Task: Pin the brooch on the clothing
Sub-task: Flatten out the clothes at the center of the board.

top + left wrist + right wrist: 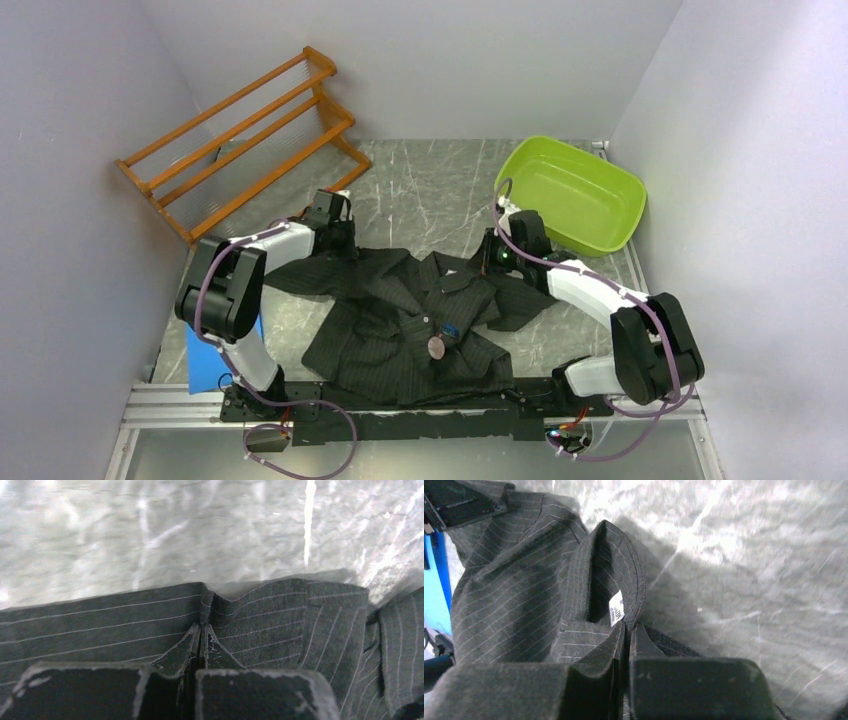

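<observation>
The clothing, a black pinstriped shirt, lies crumpled on the grey table between the two arms. A small round brownish brooch rests on its front, beside a small blue mark. My left gripper is at the shirt's back edge, on the left. In the left wrist view its fingertips are shut on a pinched fold of the striped cloth. My right gripper is at the collar. Its fingertips are shut on the collar's edge, right below a white label.
A wooden rack leans at the back left. A lime-green tub stands at the back right. A blue sheet lies by the left arm's base. Pale walls close in on the left, back and right.
</observation>
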